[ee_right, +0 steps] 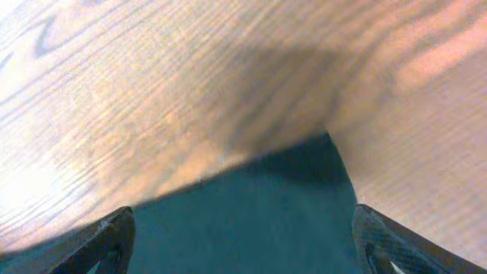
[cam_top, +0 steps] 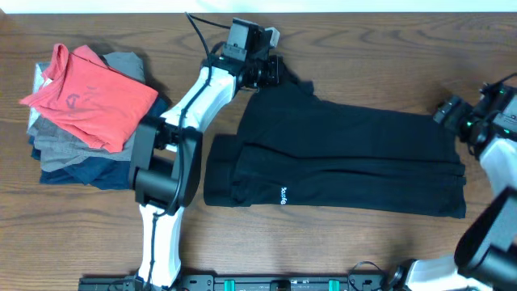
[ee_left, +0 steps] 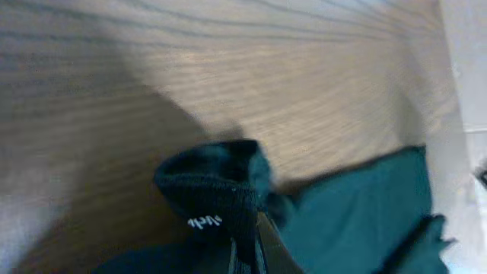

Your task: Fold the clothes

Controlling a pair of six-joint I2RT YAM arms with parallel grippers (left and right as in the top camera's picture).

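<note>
Garment: black shirt (cam_top: pixel 339 153) spread across the wooden table (cam_top: pixel 363 48). Left wrist view shows my left pincer (ee_left: pixel 255 247) clenched on its collar (ee_left: pixel 209 190); right pincer (ee_right: pixel 243 236) released.

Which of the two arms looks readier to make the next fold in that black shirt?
Left, probably. The left gripper pinches a bunched edge of the black shirt and could carry it over. The right gripper hangs open over a corner at the other end, holding nothing.
</note>
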